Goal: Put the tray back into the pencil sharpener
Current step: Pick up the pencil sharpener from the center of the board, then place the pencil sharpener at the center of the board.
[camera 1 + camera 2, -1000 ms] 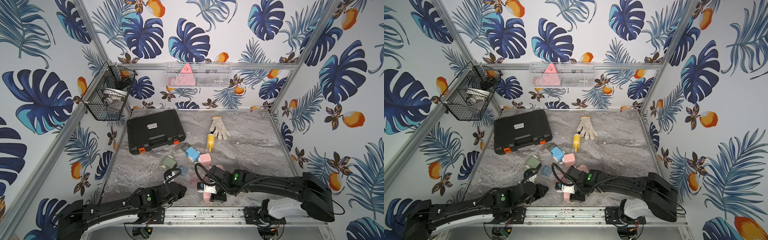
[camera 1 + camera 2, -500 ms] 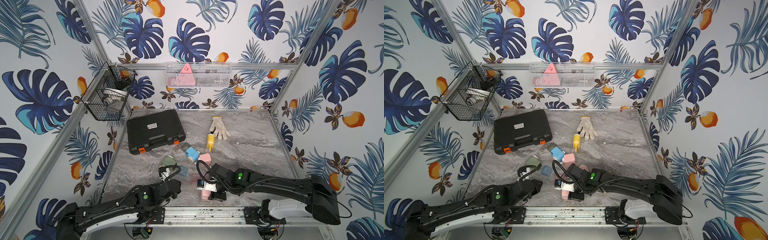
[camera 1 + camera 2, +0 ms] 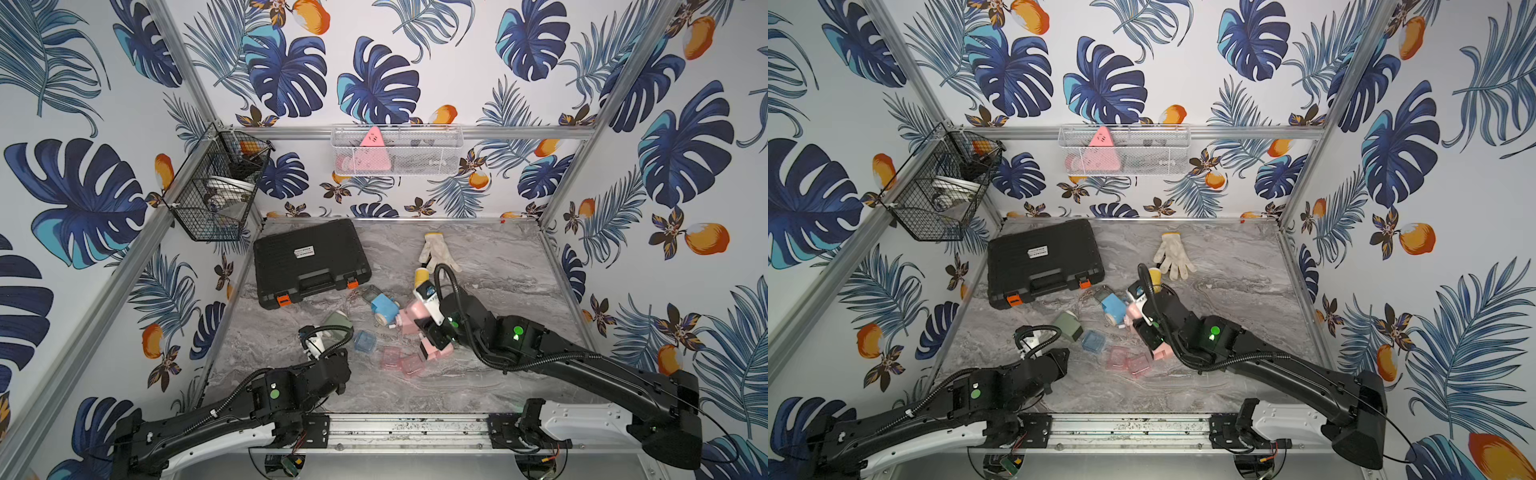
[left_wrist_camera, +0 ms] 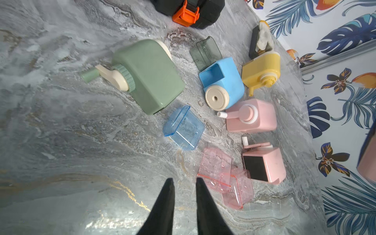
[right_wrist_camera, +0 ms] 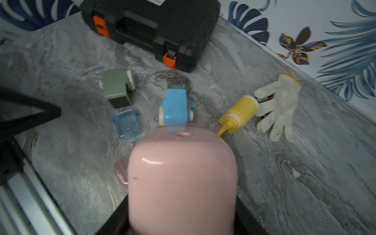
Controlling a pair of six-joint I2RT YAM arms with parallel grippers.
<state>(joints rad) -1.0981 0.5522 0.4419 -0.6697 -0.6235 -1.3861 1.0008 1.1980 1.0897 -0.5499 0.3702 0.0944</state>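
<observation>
My right gripper point(image 5: 183, 221) is shut on a pink pencil sharpener point(image 5: 183, 173) and holds it up off the table. Its rounded body fills the right wrist view and hides the fingertips. In both top views this gripper point(image 3: 432, 336) point(image 3: 1150, 332) hangs over the cluster of sharpeners. Two clear pink trays point(image 4: 215, 166) point(image 4: 237, 189) lie overlapping on the marble; the pink trays point(image 3: 399, 361) sit left of the right gripper. My left gripper point(image 4: 184, 181) hovers just short of them, slightly open, with nothing between its fingers.
On the table lie a pink sharpener with an empty dark slot point(image 4: 264, 164), another pink one point(image 4: 251, 118), and blue point(image 4: 221, 81), green point(image 4: 146, 75) and yellow point(image 4: 262, 71) sharpeners. There is also a blue tray point(image 4: 183, 128) and a smoky tray point(image 4: 205, 51). Black case point(image 3: 311, 262) and glove point(image 3: 436, 253) lie behind.
My right gripper has risen from the front of the table and moved back, carrying the pink sharpener. The left arm has drawn slightly back to the left.
</observation>
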